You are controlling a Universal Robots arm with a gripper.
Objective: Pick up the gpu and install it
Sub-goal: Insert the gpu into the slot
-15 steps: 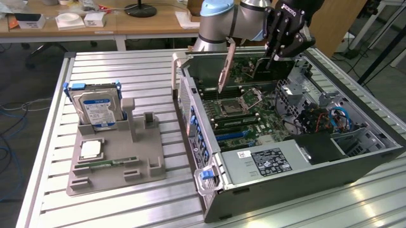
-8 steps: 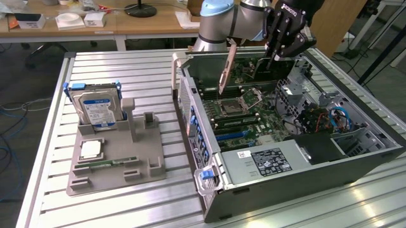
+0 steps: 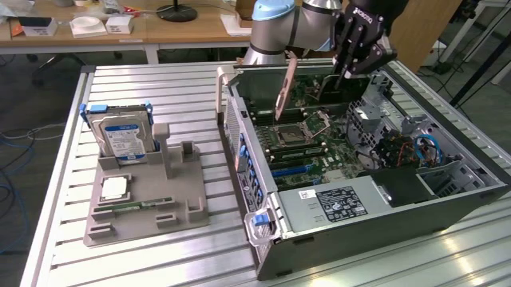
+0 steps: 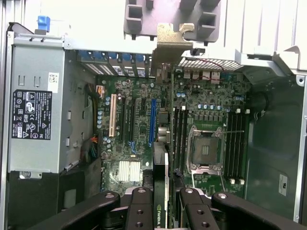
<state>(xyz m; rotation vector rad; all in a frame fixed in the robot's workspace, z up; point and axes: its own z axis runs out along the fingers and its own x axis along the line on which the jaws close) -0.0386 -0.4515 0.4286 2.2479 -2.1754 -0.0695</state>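
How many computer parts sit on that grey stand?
3: a hard drive upright at the far end, a square chip before it, a thin green stick nearest the camera. More may hide behind the drive.

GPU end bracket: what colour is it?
The bracket is pale gold metal, clearest in the wrist view.

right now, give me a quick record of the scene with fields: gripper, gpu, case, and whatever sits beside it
gripper: gripper shut on the gpu, above the open case
gpu: held on edge over the motherboard, its pale bracket toward the case's slot wall; not yet in a slot
case: computer case lying on its side on the slatted table, side panel off
power supply: power supply at one end of the case
hard drive: hard drive upright in the grey holder, at the exterior view's left of the case
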